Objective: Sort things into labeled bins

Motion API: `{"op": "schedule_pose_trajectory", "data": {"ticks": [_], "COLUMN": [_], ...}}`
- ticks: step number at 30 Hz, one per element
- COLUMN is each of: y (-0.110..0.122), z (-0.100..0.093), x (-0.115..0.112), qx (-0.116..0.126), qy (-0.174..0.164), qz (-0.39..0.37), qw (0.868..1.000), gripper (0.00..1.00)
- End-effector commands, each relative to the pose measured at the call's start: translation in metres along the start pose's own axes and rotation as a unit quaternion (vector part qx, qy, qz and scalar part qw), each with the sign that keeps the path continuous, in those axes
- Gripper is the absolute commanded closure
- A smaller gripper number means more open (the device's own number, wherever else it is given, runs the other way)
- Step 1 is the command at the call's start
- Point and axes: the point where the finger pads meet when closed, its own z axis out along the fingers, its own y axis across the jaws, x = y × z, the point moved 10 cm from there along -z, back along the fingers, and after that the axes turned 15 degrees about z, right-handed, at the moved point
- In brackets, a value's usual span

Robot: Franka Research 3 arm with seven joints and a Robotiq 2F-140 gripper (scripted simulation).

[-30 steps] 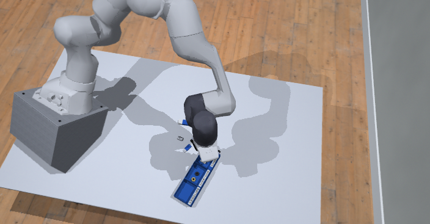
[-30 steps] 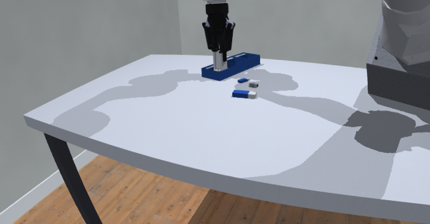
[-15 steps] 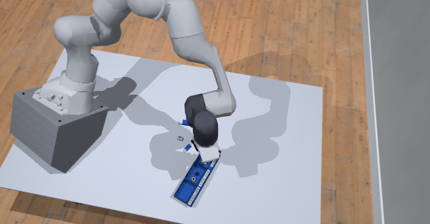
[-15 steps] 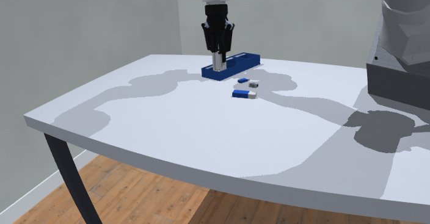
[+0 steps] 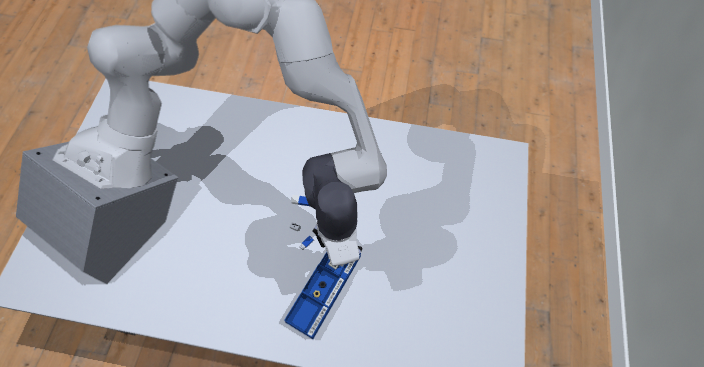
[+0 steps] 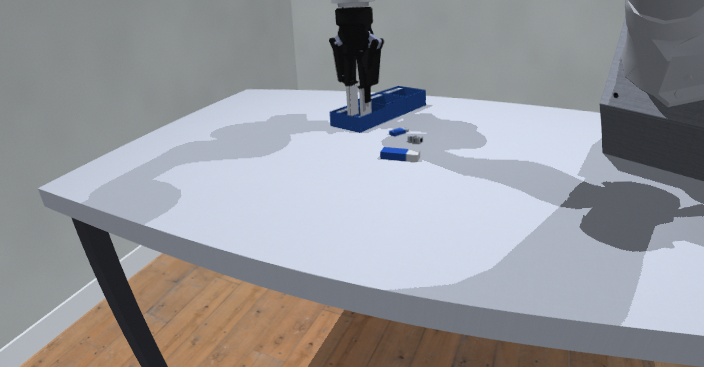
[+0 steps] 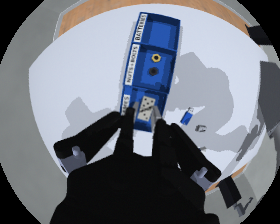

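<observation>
A blue three-part bin (image 5: 299,330) (image 6: 405,105) (image 7: 158,47) stands on the table. Its labels read BATTERIES, NUTS+BOLTS and a partly hidden one ending in "MES". My gripper (image 6: 359,114) (image 7: 144,110) points down into the last compartment, fingers slightly apart. A pale dotted domino (image 7: 147,104) lies there between the fingertips, seemingly loose. A brass nut (image 5: 316,294) (image 7: 156,58) and a dark nut (image 5: 322,285) (image 7: 153,71) lie in NUTS+BOLTS. A blue stick (image 5: 307,242) (image 6: 398,132) (image 7: 187,117), a small grey piece (image 5: 295,227) (image 6: 415,139) (image 7: 201,128) and a blue-and-white block (image 5: 303,200) (image 6: 395,153) lie on the table.
The loose things lie beside the bin, on the side toward the robot's base (image 5: 60,211). The BATTERIES compartment is empty. The bin's low walls stand close around my fingertips. The arm hides part of the bin in the top view.
</observation>
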Motion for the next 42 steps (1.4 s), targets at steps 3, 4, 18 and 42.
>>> {"op": "schedule_pose_trajectory", "data": {"ticks": [3, 4, 18, 42], "y": [0.000, 0.000, 0.000, 0.000], "z": [0.001, 0.001, -0.014, -0.044], "x": [-0.001, -0.001, -0.001, -0.001], "qx": [0.001, 0.001, 0.001, 0.001], "qy": [-0.001, -0.001, -0.001, -0.001], "qz": [-0.003, -0.003, -0.003, -0.003], "qw": [1.000, 1.000, 1.000, 1.000], "gripper": [0.81, 0.81, 0.81, 0.81]}}
